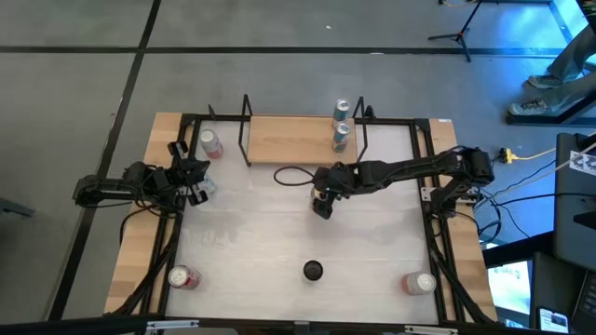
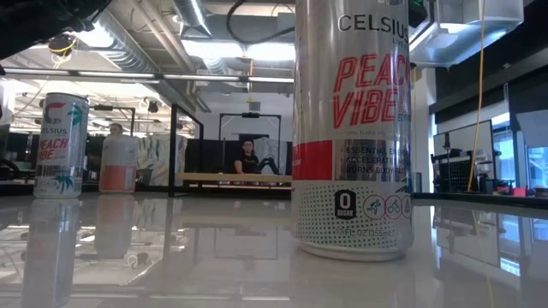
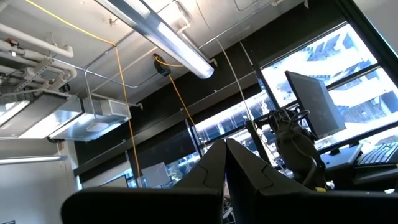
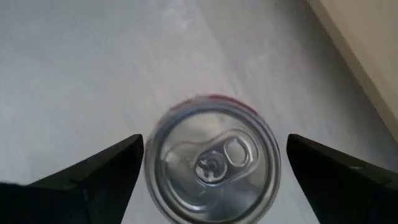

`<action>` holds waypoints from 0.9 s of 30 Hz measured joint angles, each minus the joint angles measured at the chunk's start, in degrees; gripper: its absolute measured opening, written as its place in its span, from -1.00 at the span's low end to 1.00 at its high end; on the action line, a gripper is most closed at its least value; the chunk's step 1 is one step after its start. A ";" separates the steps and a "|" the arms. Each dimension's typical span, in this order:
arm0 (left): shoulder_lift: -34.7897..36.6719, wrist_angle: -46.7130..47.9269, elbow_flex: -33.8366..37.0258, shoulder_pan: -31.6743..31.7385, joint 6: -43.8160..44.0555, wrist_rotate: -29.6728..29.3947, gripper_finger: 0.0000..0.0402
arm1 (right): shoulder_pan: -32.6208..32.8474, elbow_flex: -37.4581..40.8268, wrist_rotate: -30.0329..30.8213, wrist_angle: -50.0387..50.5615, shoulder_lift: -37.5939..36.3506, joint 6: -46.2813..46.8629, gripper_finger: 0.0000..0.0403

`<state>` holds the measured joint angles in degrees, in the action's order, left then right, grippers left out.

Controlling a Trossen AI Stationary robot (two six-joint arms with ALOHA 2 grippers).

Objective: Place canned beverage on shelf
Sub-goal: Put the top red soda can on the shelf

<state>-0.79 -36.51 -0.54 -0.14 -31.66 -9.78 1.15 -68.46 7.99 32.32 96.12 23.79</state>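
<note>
A silver can (image 4: 214, 168) stands upright on its base on the whitish tabletop (image 1: 251, 233), in front of the shelf. In the low view this can (image 2: 351, 128) fills the middle. My right gripper (image 1: 322, 202) hangs over it, pointing down and open. Its two fingers stand on either side of the can's top (image 4: 214, 146) without touching it. The light-wood shelf (image 1: 289, 140) lies at the far edge, with two cans (image 1: 341, 124) standing at its right end. My left gripper (image 1: 198, 181) waits at the table's left, shut (image 3: 225, 155) and empty, pointing up at the ceiling.
More cans stand on the table: one at the far left by the shelf (image 1: 210, 142), one at the near left (image 1: 183, 276), one at the near right (image 1: 419, 282). A black cable loop (image 1: 293, 175) sticks out from my right wrist above the table. The low camera (image 1: 313, 271) sits near the front edge.
</note>
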 joint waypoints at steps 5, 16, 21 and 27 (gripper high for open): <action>-0.01 -0.02 0.00 0.02 0.00 0.00 -0.97 | 0.00 0.48 -0.08 -1.91 0.00 -1.31 0.74; 0.01 -0.04 0.00 0.00 0.00 0.02 -0.97 | 0.00 0.52 -2.01 -2.31 -0.07 -13.37 0.41; -0.01 -0.04 0.00 0.00 -0.02 0.02 -0.97 | -0.09 0.52 -6.14 -3.46 -0.07 -22.99 0.41; 0.01 -0.46 0.00 0.00 -0.02 0.00 -0.97 | -0.04 0.60 -12.51 -8.79 0.87 -30.66 0.44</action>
<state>-0.78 -36.97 -0.54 -0.14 -31.68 -9.78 1.10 -67.86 -4.52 23.53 96.99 -6.87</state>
